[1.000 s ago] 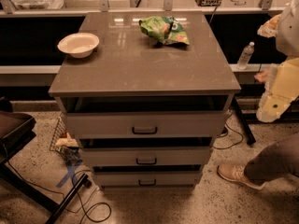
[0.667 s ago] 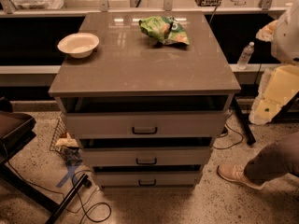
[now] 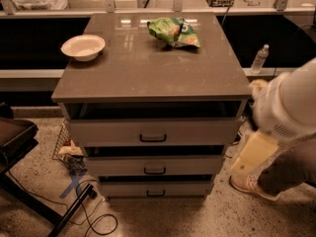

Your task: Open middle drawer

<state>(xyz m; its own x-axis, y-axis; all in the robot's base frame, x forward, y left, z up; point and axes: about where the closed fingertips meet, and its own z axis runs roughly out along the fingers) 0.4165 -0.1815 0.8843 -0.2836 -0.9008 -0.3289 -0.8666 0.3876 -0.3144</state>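
Jaws hang low beside the cabinet's right side; they are spread wide. Middle drawer (image 3: 187,166) lies to their left, well apart, untouched, between two others: three drawers in all. The worktop (image 3: 148,78) carries one bowl (image 3: 83,47) and one snack bag (image 3: 174,32). One bottle (image 3: 258,59) stands beyond.

Setting: a robot test lab | Evidence: cables (image 3: 101,222) are trailing over the speckled floor (image 3: 197,216); a blue tape cross (image 3: 73,183) is marking it | End effector (image 3: 254,153): is hanging right of the drawer unit (image 3: 153,132), above a bystander's shoe (image 3: 249,186).
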